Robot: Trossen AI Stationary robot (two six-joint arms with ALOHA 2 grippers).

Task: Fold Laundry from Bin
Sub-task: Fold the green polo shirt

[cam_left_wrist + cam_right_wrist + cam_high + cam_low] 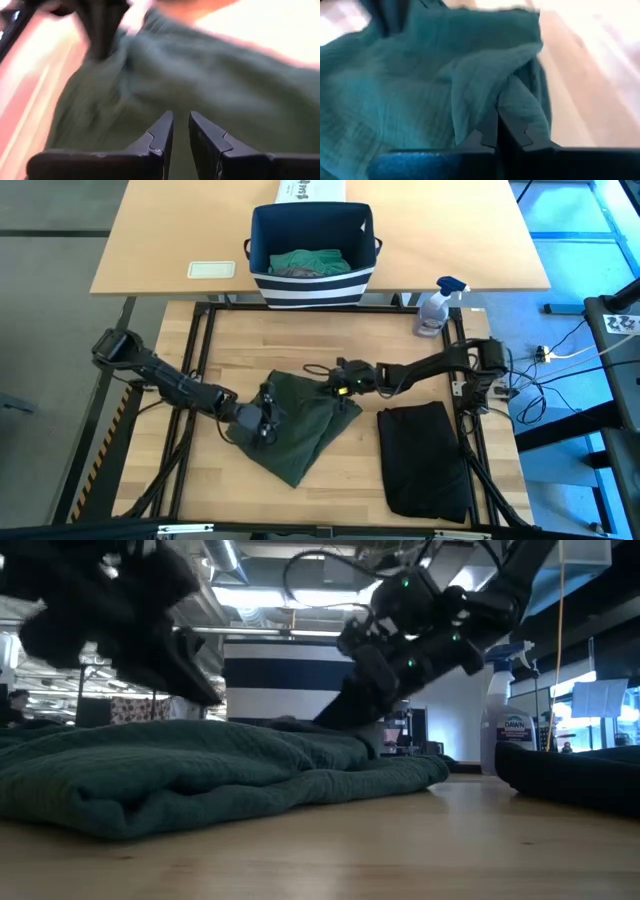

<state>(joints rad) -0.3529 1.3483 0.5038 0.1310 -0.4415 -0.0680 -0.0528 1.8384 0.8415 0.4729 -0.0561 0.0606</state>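
Pinching a fold of the dark green garment [300, 425] with my right pincer [338, 388], fingers pressed together on the cloth at the garment's 1 o'clock corner, as the right wrist view shows a ridge of fabric caught between the two pads. My left pincer [262, 423] is just above the same garment, over its left-middle part; its fingers [161, 134] stand nearly together with a narrow gap, and I cannot tell whether cloth is caught between them.

The garment lies on the wooden table [240, 340], at centre, crumpled into a rough diamond with a point toward 6 o'clock. Its weave is soft and finely ribbed, with low rumpled folds in the low view.

A black garment [425, 458] lies flat at 4 o'clock, folded into a rectangle, apart from the green one.

The bin [312, 275], navy with white stripes, stands at 12 o'clock and holds teal-green cloth [308, 262]
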